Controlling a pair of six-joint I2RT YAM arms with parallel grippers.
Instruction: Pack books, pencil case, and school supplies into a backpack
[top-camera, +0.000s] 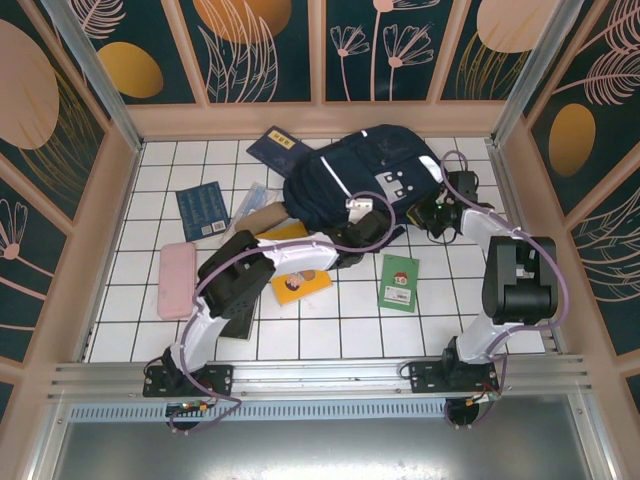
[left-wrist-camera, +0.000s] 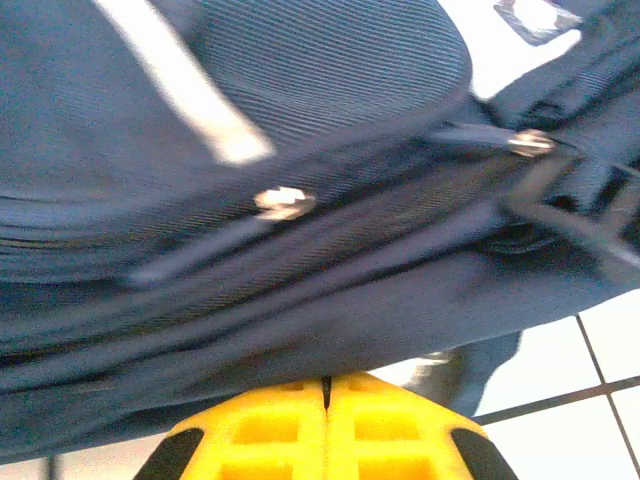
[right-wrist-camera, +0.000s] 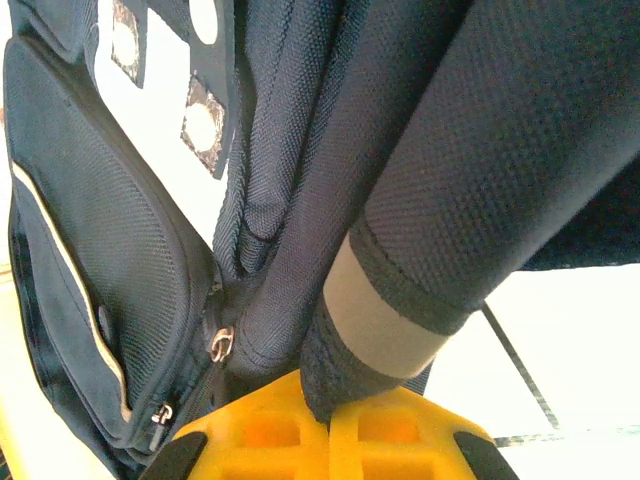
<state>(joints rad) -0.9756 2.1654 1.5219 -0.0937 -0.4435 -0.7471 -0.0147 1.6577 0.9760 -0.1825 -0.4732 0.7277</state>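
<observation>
Backpack (top-camera: 340, 185) apparently not yet filled, books (top-camera: 300, 287) and school supplies (top-camera: 250, 200) out on desk (top-camera: 440, 300), left tool (left-wrist-camera: 325, 385) closed against it, right tool (right-wrist-camera: 328, 405) pinching its fabric.

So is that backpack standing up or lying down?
Lying down: the backpack sprawls across the tiled table, its patched front facing the overhead camera.

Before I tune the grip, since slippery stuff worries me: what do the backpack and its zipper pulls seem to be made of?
Backpack: likely woven synthetic fabric, matte; a coarse grainy weave shows up close. Zipper pulls: probably metal, shiny; they glint silver, though blur leaves plated plastic possible.
</observation>
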